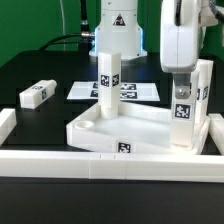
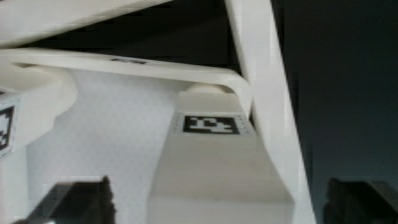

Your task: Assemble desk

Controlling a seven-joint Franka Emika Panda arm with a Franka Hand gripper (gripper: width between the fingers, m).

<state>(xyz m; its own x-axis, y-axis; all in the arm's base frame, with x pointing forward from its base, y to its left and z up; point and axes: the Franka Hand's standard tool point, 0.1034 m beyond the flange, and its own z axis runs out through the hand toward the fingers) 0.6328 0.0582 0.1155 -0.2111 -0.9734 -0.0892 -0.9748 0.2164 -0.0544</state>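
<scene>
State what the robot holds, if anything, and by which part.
Nothing is held: the fingers stand open on either side of the upright leg, not touching it.

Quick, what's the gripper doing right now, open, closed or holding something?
Gripper: open, its fingers spread on either side of the upright leg block, with a gap showing on both sides in the wrist view, so it holds nothing.

"What stood behind the work?"
"A green backdrop (image 1: 30, 20) across the whole back, evenly lit."
"And underneath?"
"A black table (image 1: 40, 65), bordered by white rails (image 1: 60, 160) along the near edge and at the left and right sides."
</scene>
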